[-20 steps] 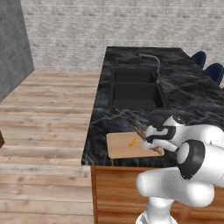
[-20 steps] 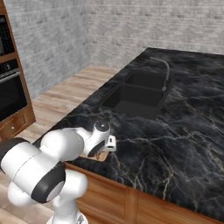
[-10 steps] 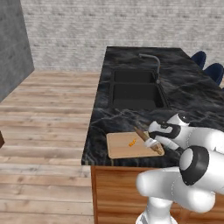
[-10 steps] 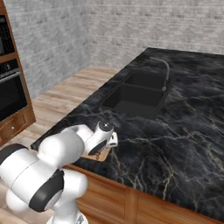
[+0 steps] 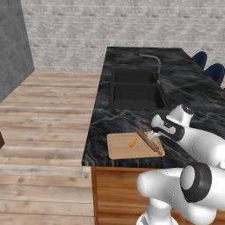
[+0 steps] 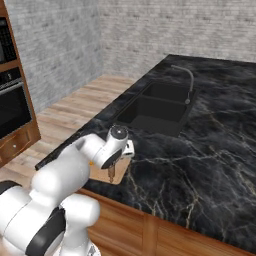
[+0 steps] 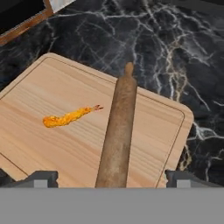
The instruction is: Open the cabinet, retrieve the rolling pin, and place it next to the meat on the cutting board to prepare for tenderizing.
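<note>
The rolling pin [image 7: 118, 131] lies flat on the cutting board [image 7: 39, 144], running along its right side. The meat [image 7: 68, 117], a small orange chunk, rests on the board just left of the pin. My gripper [image 7: 111, 179] hovers over the pin's near end, open, with its fingertips [image 7: 41, 178] spread wide on either side and not touching the wood. In the left base view the pin [image 5: 148, 139] crosses the board [image 5: 123, 149] diagonally, beside the meat [image 5: 132, 143], under my gripper [image 5: 152, 137]. The cabinet is in view at the left of the right base view.
The board sits at the front edge of the black marble counter [image 5: 184, 83]. A double sink [image 5: 136, 90] with a faucet [image 5: 151, 61] lies just behind it. Blue chairs [image 5: 211, 70] stand at the far right. A wooden oven stack [image 6: 12, 105] stands across the floor.
The jaws have gone from shut on the rolling pin to wide open, leaving the pin lying on the board. The hand has drawn slightly back and up.
</note>
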### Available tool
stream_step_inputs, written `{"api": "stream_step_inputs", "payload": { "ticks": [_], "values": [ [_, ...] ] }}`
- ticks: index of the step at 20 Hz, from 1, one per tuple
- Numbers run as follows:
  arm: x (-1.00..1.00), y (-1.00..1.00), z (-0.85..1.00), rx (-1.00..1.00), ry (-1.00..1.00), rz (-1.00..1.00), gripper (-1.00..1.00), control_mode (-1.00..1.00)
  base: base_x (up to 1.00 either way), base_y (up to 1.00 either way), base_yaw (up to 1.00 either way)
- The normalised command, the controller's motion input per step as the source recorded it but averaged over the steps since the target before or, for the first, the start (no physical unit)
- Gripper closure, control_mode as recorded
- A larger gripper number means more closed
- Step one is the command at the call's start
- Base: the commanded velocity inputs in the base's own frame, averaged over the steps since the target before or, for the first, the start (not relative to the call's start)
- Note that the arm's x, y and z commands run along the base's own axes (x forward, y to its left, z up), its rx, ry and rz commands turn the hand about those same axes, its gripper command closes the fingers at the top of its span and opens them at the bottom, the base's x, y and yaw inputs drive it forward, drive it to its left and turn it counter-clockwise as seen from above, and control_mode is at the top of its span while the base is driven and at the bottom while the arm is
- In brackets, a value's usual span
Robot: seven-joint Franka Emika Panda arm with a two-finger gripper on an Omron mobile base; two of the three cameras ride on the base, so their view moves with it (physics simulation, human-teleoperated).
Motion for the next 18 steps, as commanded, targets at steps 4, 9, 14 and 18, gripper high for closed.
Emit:
{"api": "stream_step_inputs", "payload": {
  "ticks": [4,9,14,18],
  "values": [
    [0.00,0.00,0.63,-0.05,-0.04,0.00,-1.00,-1.00,0.00,0.00,0.00],
    [-0.08,0.00,0.68,-0.04,-0.09,0.02,-1.00,-1.00,0.00,0.00,0.00],
    [-0.23,0.00,0.67,-0.04,-0.12,0.05,-1.00,-1.00,0.00,0.00,0.00],
    [-0.34,0.00,0.65,-0.06,-0.17,0.05,-1.00,-1.00,0.00,0.00,0.00]
  ]
}}
